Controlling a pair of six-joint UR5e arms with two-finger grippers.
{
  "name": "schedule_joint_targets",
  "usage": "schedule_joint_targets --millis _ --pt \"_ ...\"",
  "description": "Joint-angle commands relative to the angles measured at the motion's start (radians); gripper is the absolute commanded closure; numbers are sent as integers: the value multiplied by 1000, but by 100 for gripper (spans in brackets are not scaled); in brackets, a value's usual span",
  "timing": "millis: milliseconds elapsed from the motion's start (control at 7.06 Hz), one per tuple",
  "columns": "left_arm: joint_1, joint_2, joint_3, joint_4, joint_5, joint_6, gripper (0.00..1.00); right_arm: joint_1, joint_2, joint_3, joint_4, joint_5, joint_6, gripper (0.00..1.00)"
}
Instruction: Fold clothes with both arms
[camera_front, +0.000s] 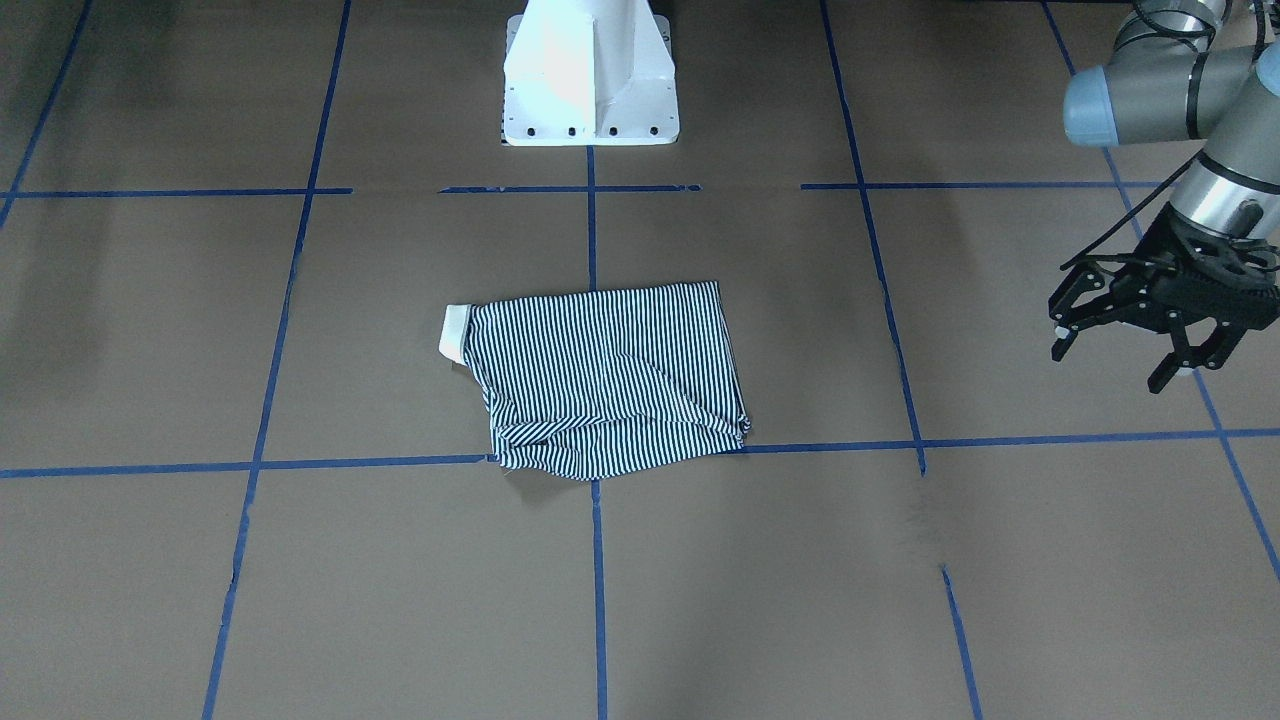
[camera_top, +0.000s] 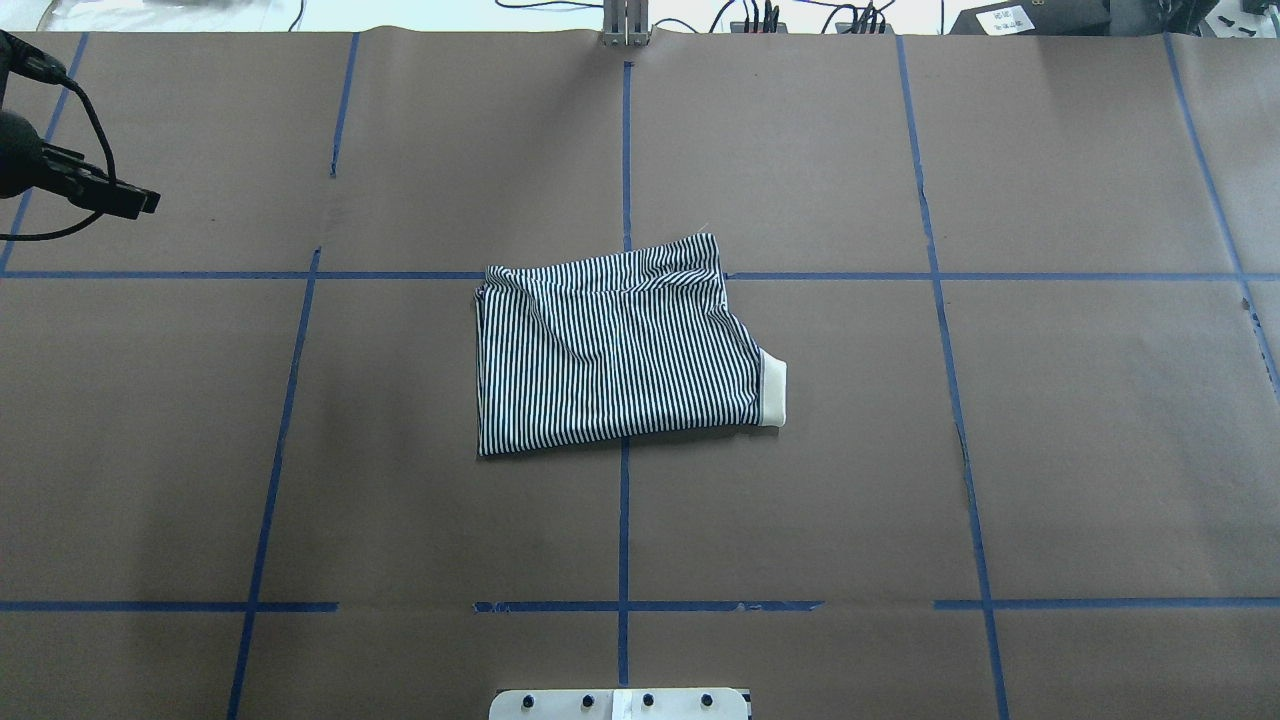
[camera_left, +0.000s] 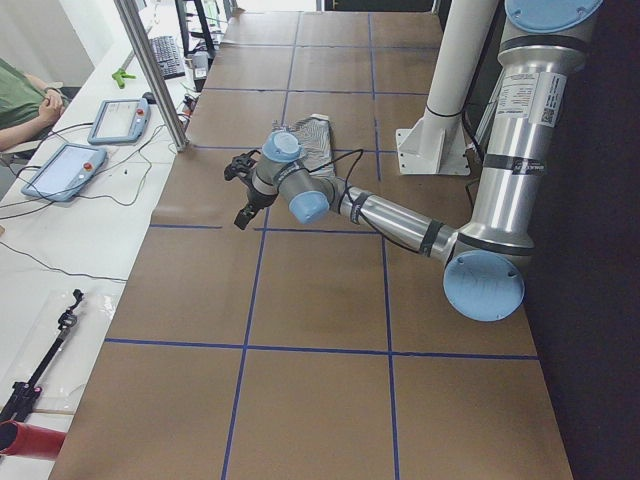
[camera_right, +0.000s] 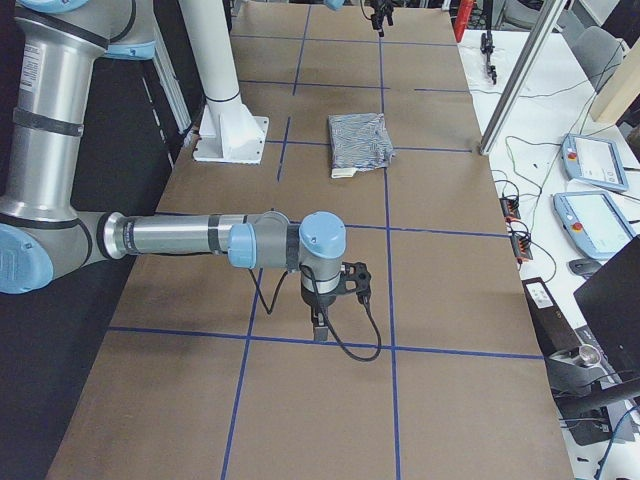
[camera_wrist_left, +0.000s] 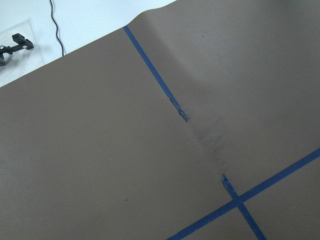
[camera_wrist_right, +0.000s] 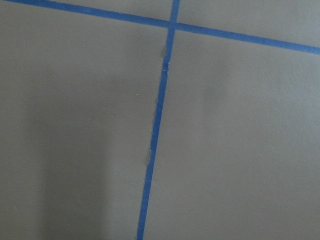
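Observation:
The striped polo shirt (camera_front: 610, 375) lies folded into a rough rectangle at the table's centre, with its cream collar (camera_front: 455, 330) sticking out at one end. It also shows in the overhead view (camera_top: 615, 345). My left gripper (camera_front: 1115, 355) hovers open and empty, far to the side of the shirt and above the table; only its tip (camera_top: 125, 198) shows in the overhead view. My right gripper (camera_right: 335, 290) points down over the table well away from the shirt (camera_right: 360, 140) and shows only in the exterior right view. It is open.
The white pedestal (camera_front: 590, 80) stands at the robot's edge of the table. Blue tape lines (camera_top: 625, 520) grid the brown table cover. A metal post (camera_left: 155, 75) and teach pendants (camera_left: 65, 170) stand along the operators' side, where a person (camera_left: 20, 100) sits.

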Motion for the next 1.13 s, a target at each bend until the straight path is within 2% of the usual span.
schedule_joint_targets --millis 0,142,425,567,709,992 --pt "-213 23 125 33 -189 111 0 15 -9 -22 0 9 0 0" --pt "-271 27 175 200 -225 284 0 15 -10 -26 0 9 -1 0" --pt "-325 45 141 506 -225 347 0 15 -14 -26 0 8 0 0" --pt "-383 96 141 542 -228 458 0 15 -14 -26 0 9 0 0" --pt "-409 137 137 539 -233 490 0 15 -15 -28 0 9 0 0" --pt "-485 148 144 536 -235 491 0 15 -17 -26 0 9 0 0"
